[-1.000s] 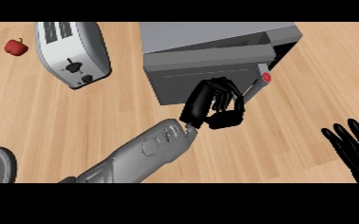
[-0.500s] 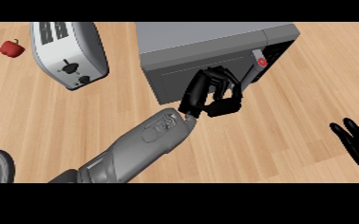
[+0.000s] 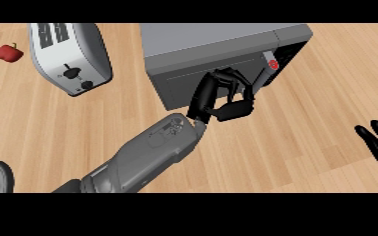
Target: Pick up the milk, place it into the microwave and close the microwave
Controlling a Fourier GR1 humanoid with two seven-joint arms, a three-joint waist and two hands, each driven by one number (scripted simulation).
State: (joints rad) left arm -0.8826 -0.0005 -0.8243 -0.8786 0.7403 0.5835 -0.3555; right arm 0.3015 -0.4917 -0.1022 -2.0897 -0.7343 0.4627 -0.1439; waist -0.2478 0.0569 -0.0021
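Item: my left hand (image 3: 225, 97). It lies at the near face of the microwave (image 3: 221, 55), fingers curled and pressed against the door (image 3: 196, 82). I see nothing held inside the curl. My grey forearm (image 3: 148, 152) runs up to it from the near left.

Item: microwave. A grey box in the far middle of the desk (image 3: 295, 130), its long axis running left to right, with the control panel and a red button (image 3: 272, 64) at its right end. The door looks shut or all but shut against the body; I cannot tell whether a thin gap is left.

Item: milk. Not visible anywhere on the desk; I judge it sits inside the microwave, behind the door.

Item: deciding relation. The door lies directly beyond my left hand, touching it, so any last push would go straight away from me, toward the far side. The left hand is the nearer one by a wide margin.

Item: my right hand (image 3: 367, 139). Resting at the right edge, fingers straight and apart, well clear of the microwave.

Item: toaster (image 3: 70, 55), far left. A small red object (image 3: 10, 52) sits at the far left edge.
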